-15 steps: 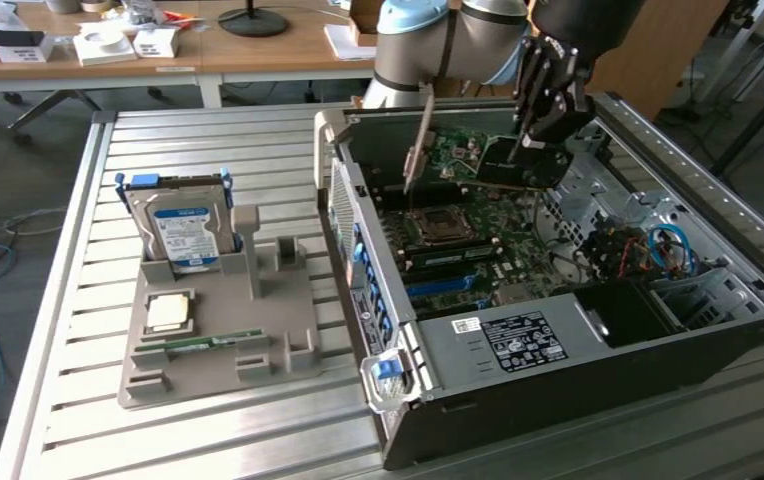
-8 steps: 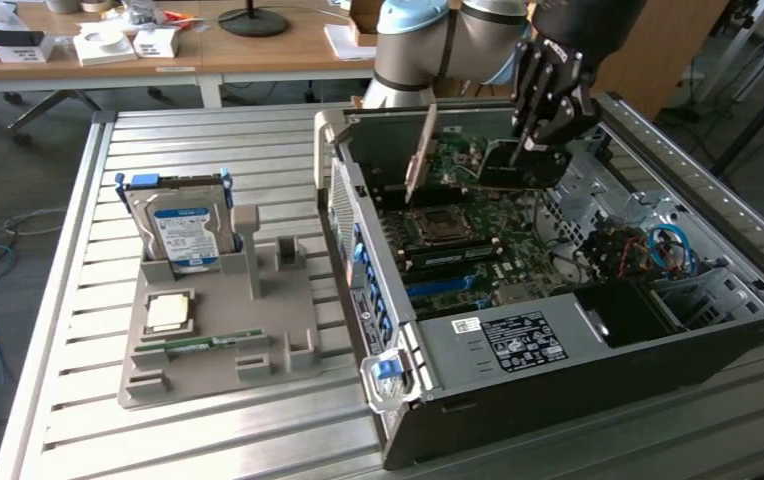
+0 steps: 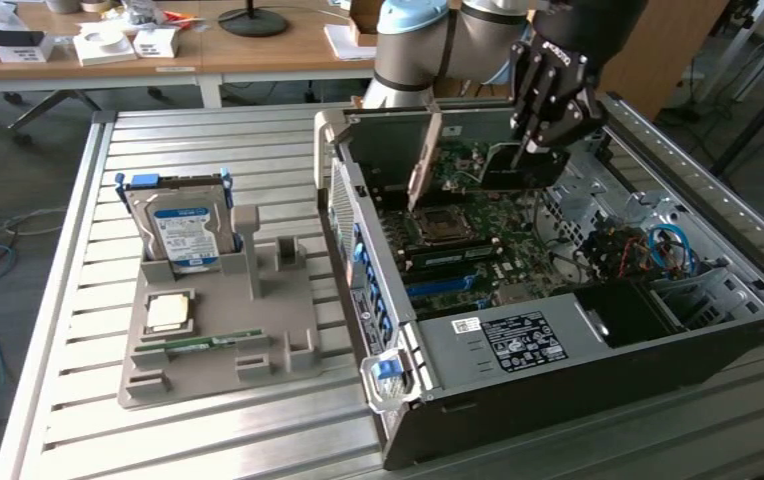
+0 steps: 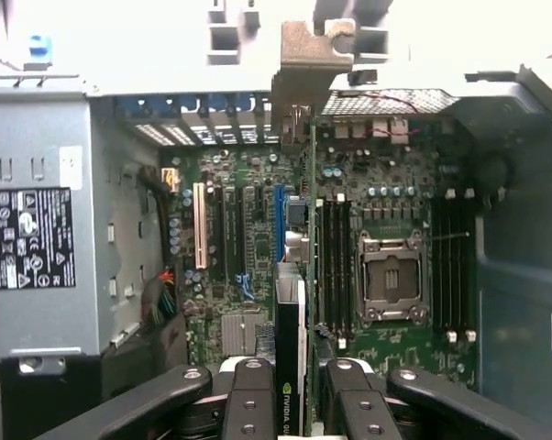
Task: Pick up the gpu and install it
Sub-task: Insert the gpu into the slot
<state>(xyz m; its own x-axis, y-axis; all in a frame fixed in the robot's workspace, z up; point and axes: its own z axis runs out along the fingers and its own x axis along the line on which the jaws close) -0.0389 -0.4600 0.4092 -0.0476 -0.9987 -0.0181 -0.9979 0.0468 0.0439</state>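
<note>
The gpu [image 3: 513,168] hangs as a dark card under my gripper [image 3: 538,148], just above the motherboard [image 3: 469,215] inside the open computer case [image 3: 355,215]. My gripper is shut on it. In the wrist view the gpu [image 4: 290,312] is edge-on between the two black fingers [image 4: 250,394], with a green logo on its near edge. There it sits over the board between the expansion slots [image 4: 203,229] and the memory slots [image 4: 336,261]. Whether its lower edge touches a slot I cannot tell.
A tan-brown plate [image 3: 422,160] stands upright in the case near its rear wall. The power supply [image 3: 529,335] fills the case's near corner. At the exterior view's left, a grey holder [image 3: 275,330] carries a hard drive [image 3: 185,232] and a green memory stick [image 3: 202,345].
</note>
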